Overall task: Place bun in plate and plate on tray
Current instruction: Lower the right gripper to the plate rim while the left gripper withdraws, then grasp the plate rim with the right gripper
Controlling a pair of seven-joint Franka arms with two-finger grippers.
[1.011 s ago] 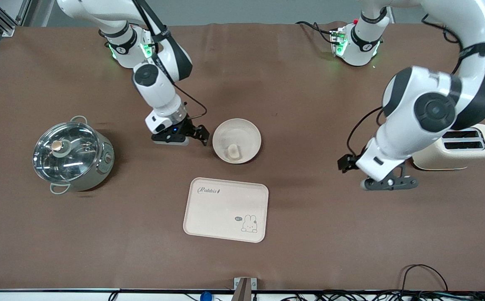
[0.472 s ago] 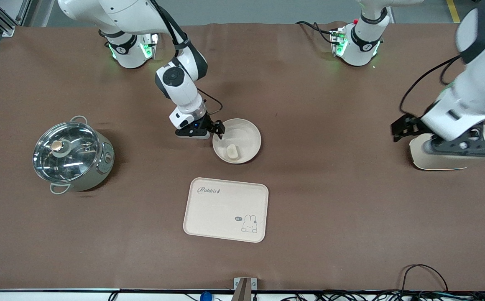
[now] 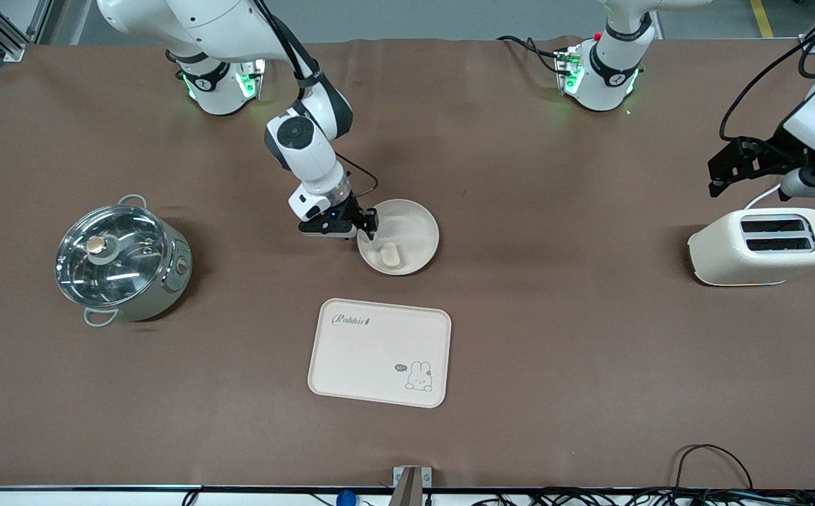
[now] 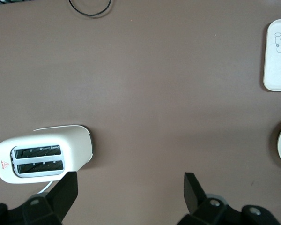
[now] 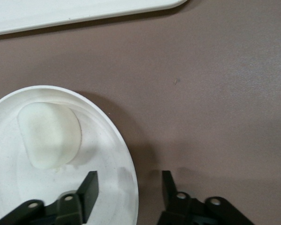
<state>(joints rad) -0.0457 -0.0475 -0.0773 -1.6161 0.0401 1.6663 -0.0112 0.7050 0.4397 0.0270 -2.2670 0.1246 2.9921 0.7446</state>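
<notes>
**Now the bun sits in the plate, right gripper straddling the rim**

Down at the round cream plate (image 3: pixel 398 236), the tiny pale cream bun (image 3: pixel 390 255) lies inside, on the part nearer the front camera. The right gripper (image 3: pixel 364 226) is at the plate's edge toward the right arm's end, one finger inside the dish and one outside, with the rim between them and gaps showing. Nearer the camera, apart from the plate, lies the flat cream Rabbit tray (image 3: pixel 379 351). The left gripper (image 4: pixel 130 190) hangs spread wide above the cream toaster (image 3: pixel 764 245). A glass-lidded steel pot (image 3: pixel 123 259) stands shut.
</notes>
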